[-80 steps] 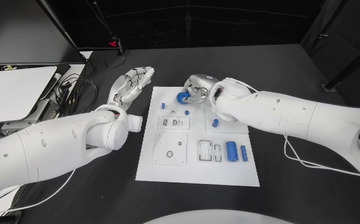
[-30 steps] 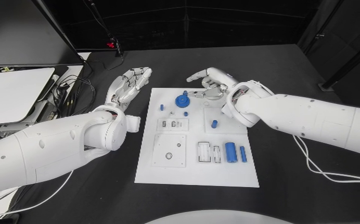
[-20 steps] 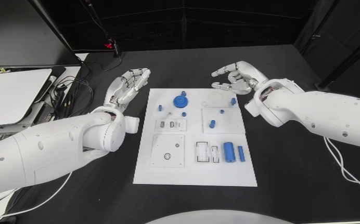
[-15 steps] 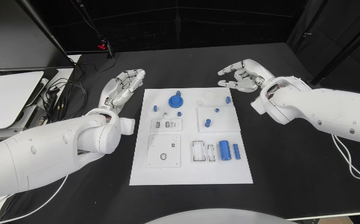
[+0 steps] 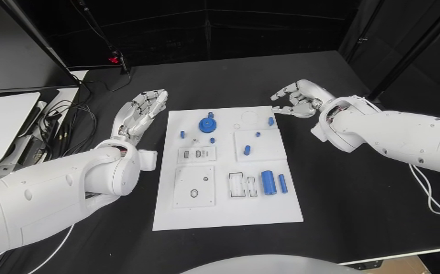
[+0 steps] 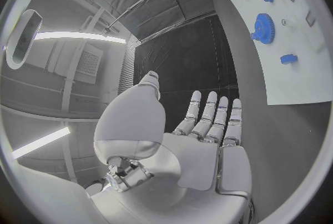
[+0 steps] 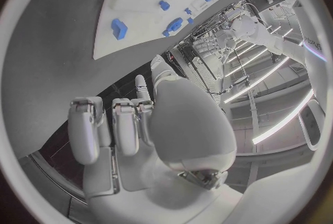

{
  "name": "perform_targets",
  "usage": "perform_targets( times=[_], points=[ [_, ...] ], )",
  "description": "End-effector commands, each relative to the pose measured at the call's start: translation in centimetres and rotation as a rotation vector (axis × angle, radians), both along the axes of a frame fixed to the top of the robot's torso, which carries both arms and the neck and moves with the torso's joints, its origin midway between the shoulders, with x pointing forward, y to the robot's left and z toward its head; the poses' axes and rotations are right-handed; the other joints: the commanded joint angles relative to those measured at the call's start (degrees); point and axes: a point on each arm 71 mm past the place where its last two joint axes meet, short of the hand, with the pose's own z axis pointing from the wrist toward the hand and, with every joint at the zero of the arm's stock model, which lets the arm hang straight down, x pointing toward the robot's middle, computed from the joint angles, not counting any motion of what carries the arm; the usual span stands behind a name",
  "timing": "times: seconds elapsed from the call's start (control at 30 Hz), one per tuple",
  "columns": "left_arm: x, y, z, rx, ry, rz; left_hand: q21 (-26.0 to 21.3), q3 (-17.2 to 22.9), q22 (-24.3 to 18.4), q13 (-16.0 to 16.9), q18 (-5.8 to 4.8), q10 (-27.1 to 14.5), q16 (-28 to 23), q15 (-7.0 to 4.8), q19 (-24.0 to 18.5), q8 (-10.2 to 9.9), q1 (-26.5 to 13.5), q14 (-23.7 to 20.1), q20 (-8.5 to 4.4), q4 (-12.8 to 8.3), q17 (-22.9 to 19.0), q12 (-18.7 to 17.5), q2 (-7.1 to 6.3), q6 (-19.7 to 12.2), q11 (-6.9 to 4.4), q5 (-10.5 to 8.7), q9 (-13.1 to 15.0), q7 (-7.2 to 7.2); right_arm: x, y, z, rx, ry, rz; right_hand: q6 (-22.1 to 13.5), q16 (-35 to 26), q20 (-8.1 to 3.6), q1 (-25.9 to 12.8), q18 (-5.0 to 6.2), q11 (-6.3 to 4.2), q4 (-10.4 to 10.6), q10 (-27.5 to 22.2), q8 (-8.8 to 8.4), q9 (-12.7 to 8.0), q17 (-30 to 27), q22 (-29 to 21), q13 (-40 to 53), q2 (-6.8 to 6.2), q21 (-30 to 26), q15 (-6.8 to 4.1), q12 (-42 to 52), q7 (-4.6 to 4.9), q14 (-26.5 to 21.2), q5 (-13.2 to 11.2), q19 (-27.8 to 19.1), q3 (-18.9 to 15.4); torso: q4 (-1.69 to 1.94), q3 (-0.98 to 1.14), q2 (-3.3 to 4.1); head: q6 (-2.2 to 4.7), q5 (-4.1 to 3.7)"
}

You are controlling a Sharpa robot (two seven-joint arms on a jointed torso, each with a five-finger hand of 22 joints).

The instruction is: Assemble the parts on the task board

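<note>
We judge ourselves between steps: our left hand lies fingers wide and empty left of the board, the gear stands seated near its far edge, our right hand, fingers curled on nothing, must next pick the cylinder; we read no writing.

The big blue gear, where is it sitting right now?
In the head view the blue gear sits on the white task board, near its far edge and toward the robot's left, apart from both hands.
</note>
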Motion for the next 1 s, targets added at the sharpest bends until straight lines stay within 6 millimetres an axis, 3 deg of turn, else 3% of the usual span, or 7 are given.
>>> perform_targets(
  times=[0.03,0.33,0.5,1.0],
  points=[
    [-0.5,0.1,2.0,-0.066,-0.275,-0.019,0.25,0.41,0.09,-0.09,-0.74,-0.1,0.26,0.37,-0.08,0.2,-0.15,-0.07,0.45,0.07,0.06,0.36,0.49,0.13,0.47,0.33,-0.08,8.6,0.0,0.4,-0.8,-0.105,0.022,0.047,0.48,0.14,0.36,0.83,-0.42,0.11,0.33,6.16,-0.23,-0.1,15.07,15.08,15.09,-0.35,0.18,0.33,0.14,-0.22,5.96,-0.53,5.96,-0.24,0.03,-0.03,0.05,-0.03,0.05],
    [-0.5,0.1,1.9,-0.066,-0.274,-0.018,0.25,0.41,0.09,-0.09,-0.74,-0.1,0.26,0.37,-0.08,0.2,-0.15,-0.07,0.45,0.07,0.06,0.36,0.49,0.13,0.47,0.33,-0.08,8.6,0.5,0.7,-1.8,-0.141,0.045,0.059,0.53,0.14,0.33,1.18,-0.42,0.03,0.42,6.16,-0.3,-0.14,15.07,15.08,15.09,-0.46,0.18,0.29,0.14,-0.29,5.96,-0.64,5.96,-0.13,0.27,-0.03,0.08,-0.12,0.05],
    [-0.5,0.1,1.9,-0.066,-0.274,-0.018,0.25,0.41,0.09,-0.09,-0.74,-0.1,0.26,0.37,-0.08,0.2,-0.15,-0.07,0.45,0.07,0.06,0.36,0.49,0.13,0.47,0.33,-0.08,8.6,0.7,0.8,-2.0,-0.154,0.063,0.058,0.55,0.14,0.29,1.74,-0.42,-0.04,0.44,6.16,-0.42,-0.2,15.07,15.08,15.09,-0.53,0.18,0.23,0.14,-0.38,5.96,-0.46,5.96,0.1,0.1,-0.06,0.08,-0.23,0.32],
    [-0.5,0.2,1.9,-0.066,-0.275,-0.017,0.33,0.49,0.12,-0.1,-0.79,-0.12,0.3,0.42,-0.11,0.2,0.03,-0.08,0.47,0.03,0.05,0.42,0.81,0.1,0.51,0.43,-0.09,8.61,1.1,1.0,-2.6,-0.192,0.11,0.038,0.94,0.14,0.1,4.09,-0.42,-0.2,-0.13,6.16,-0.72,-0.33,15.07,15.08,15.09,-0.26,0.18,0.06,0.14,-0.49,5.96,0.03,5.96,1.1,0.13,-0.02,0.03,-0.4,0.5]
  ],
)
